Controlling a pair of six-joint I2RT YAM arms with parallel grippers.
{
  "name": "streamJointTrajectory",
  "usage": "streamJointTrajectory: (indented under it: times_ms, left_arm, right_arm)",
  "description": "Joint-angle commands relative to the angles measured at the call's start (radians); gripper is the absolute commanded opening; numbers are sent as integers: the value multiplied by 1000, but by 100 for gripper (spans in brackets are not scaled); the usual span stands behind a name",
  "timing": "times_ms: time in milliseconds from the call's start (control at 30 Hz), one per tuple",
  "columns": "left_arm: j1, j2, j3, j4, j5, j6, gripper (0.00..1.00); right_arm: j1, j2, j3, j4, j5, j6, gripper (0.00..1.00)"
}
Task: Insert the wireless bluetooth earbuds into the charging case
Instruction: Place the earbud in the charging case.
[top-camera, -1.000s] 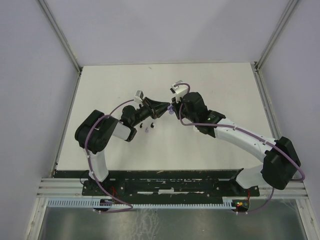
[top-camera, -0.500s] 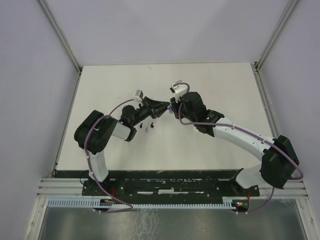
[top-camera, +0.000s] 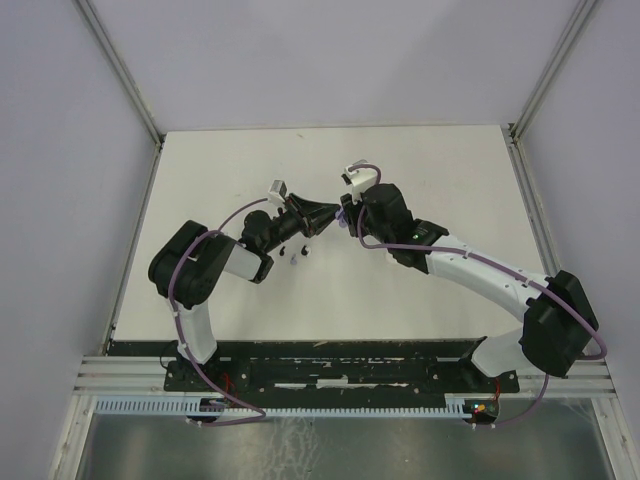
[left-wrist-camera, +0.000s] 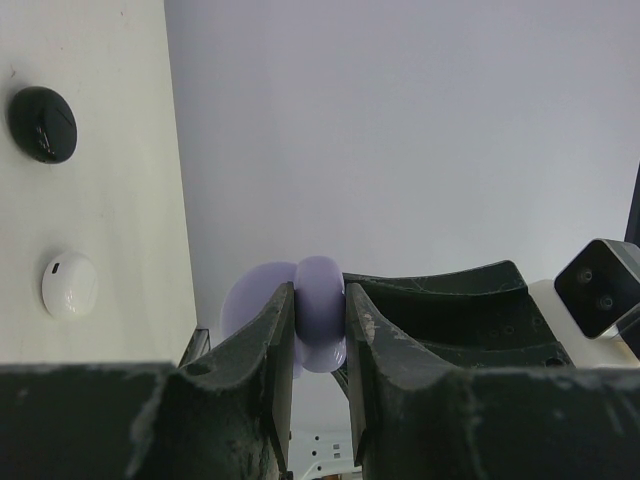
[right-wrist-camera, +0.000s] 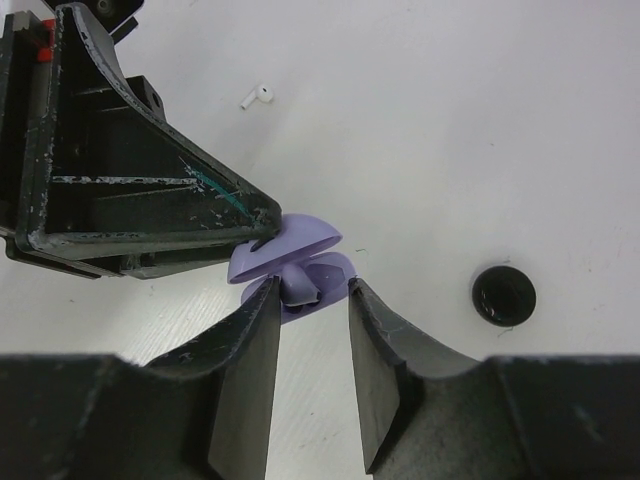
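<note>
My left gripper (left-wrist-camera: 320, 300) is shut on the edge of a lilac charging case (left-wrist-camera: 318, 320) and holds it above the table. In the right wrist view the case (right-wrist-camera: 300, 235) has its lid open. A lilac earbud (right-wrist-camera: 301, 284) sits in its lower half. My right gripper (right-wrist-camera: 312, 300) is open, its fingers on either side of that earbud, the left finger close against it. A white earbud (right-wrist-camera: 256, 96) lies on the table beyond. In the top view both grippers meet at the case (top-camera: 341, 218) mid-table.
A round black disc (left-wrist-camera: 42, 123) and a round white disc (left-wrist-camera: 69, 284) lie on the white table (top-camera: 420, 160). A black disc (right-wrist-camera: 503, 296) also shows to the right in the right wrist view. Small loose pieces (top-camera: 297, 258) lie under the left arm.
The right gripper has opened and hardly moved. The left arm has not visibly moved.
</note>
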Motion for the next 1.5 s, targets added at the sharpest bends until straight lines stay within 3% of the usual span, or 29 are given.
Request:
streamJointTrajectory:
  times_ms: [0, 600, 1000, 1467]
  left_arm:
    - [-1, -40, 19, 73, -1, 21, 3]
    - [-2, 2, 27, 79, -3, 15, 3]
    - [-3, -6, 40, 65, -11, 15, 3]
    - [-4, -22, 34, 46, -10, 26, 3]
  right_arm:
    - [-2, 5, 46, 18, 28, 8, 42]
    - [-1, -68, 28, 78, 23, 11, 56]
    - [-2, -78, 149, -208, 149, 38, 67]
    - [-2, -43, 153, -190, 62, 31, 68]
